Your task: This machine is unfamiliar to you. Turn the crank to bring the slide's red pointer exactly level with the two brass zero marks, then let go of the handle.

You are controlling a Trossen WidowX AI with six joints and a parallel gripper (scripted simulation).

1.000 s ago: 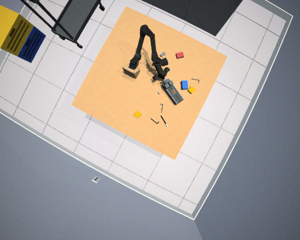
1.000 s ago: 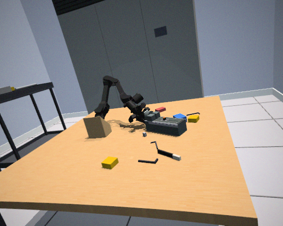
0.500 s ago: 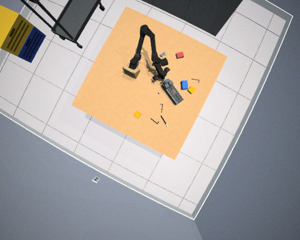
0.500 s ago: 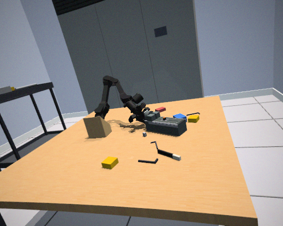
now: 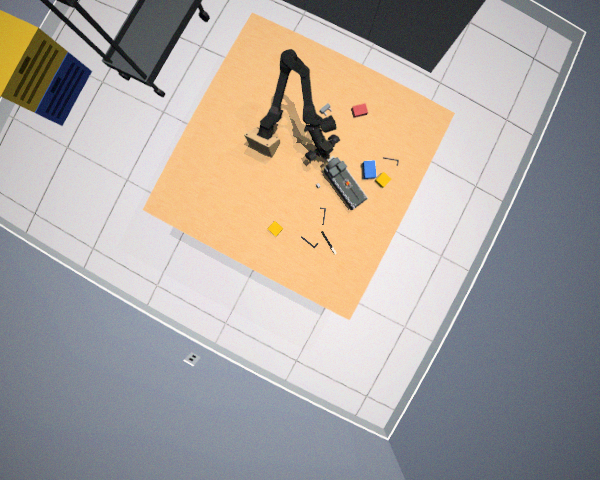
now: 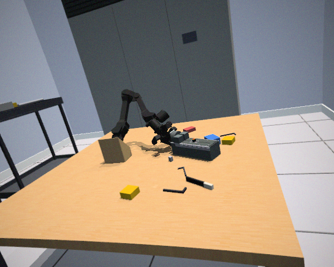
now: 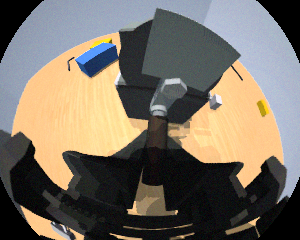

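The arm (image 6: pixel 132 106) rose from its base, folded at the elbow and reached down low over the tabletop's middle. The gripper (image 7: pixel 156 160) (fingers nearly together) was clamped on the crank handle (image 7: pixel 157 135).

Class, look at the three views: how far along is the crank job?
Done: the gripper has reached the machine and is shut on the crank handle, as the wrist view shows. In hand: turning, it seems; the red pointer sits on top of the slide, but the brass marks are too small to judge alignment. Left: finish levelling if needed, then release the handle.
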